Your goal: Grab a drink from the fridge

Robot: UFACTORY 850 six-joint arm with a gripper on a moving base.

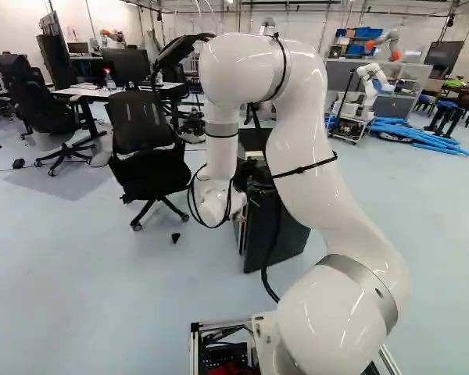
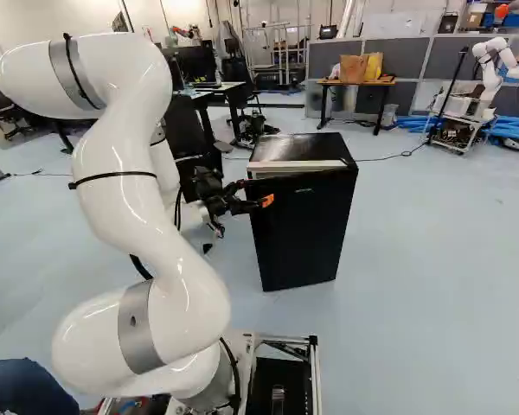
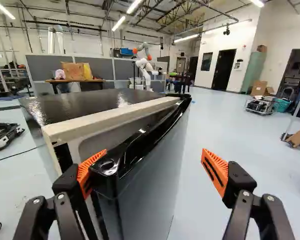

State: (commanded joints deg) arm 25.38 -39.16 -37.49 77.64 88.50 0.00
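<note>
Pincer [image 3: 152,162] is standing released, spread fingers straddling the ajar door [image 3: 152,172] of the fridge [image 3: 85,104]; the drink is hiding from view (presumably inside). Opening is seemingly being tackled, the next move calling for swinging that door wider.

Glossy fridge top [image 3: 82,106], smooth glossy arm [image 1: 320,191]

Chair [image 1: 147,168]: stood near a desk [image 1: 88,91].
Blue tubes [image 1: 426,139]: lay on the floor [image 1: 86,273].
Brown bag [image 2: 353,68]: sat on a table [image 2: 355,83].
</note>
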